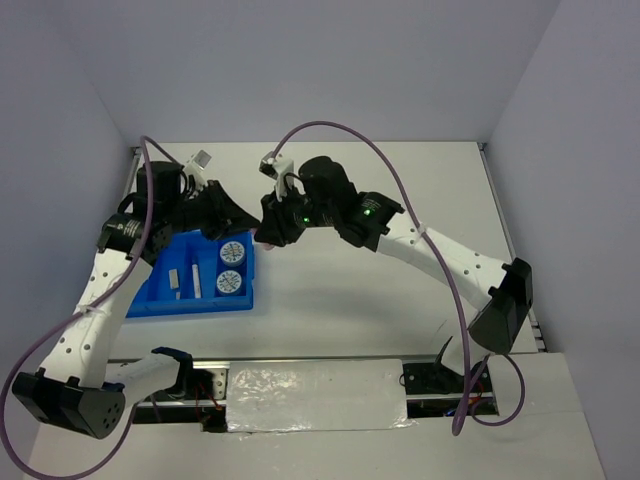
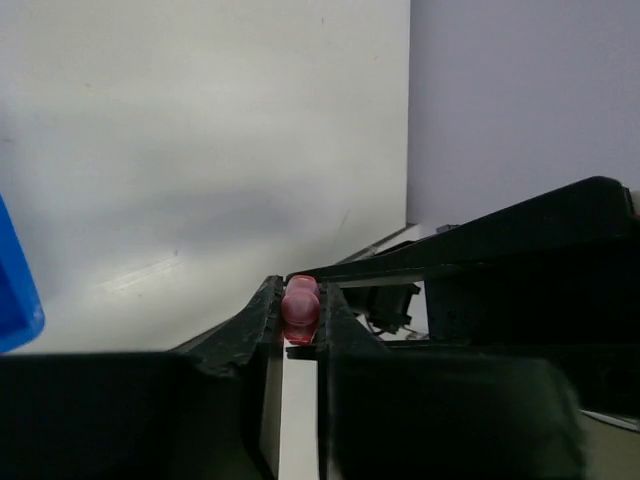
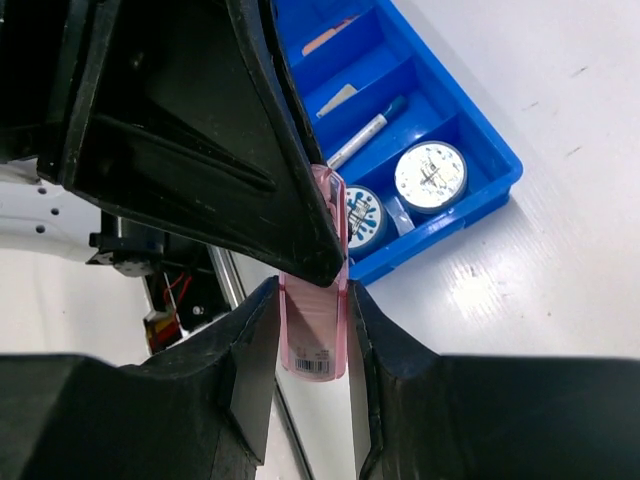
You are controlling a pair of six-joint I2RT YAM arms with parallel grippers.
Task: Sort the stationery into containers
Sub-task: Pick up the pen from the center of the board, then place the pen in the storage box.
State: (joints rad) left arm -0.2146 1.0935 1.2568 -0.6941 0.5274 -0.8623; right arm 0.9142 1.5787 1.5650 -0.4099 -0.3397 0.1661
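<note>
A flat pink stick (image 3: 315, 335) with a barcode is held between both grippers above the table, just right of the blue tray (image 1: 190, 308). My left gripper (image 2: 300, 320) is shut on one end of the pink stick (image 2: 300, 303). My right gripper (image 3: 312, 300) is shut on its other end, and the left gripper's black finger (image 3: 200, 120) overlaps it from above. In the top view the two grippers meet tip to tip (image 1: 262, 230). The tray (image 3: 500, 170) holds two round tubs (image 3: 430, 177) (image 3: 362, 215), a white pen (image 3: 365, 130) and an orange stick (image 3: 330, 35).
The tray's corner (image 2: 15, 290) shows at the left of the left wrist view. A purple cable (image 1: 380, 160) arches over the right arm. A foil-covered plate (image 1: 315, 395) lies at the near edge between the bases. Walls close the table behind and at the sides.
</note>
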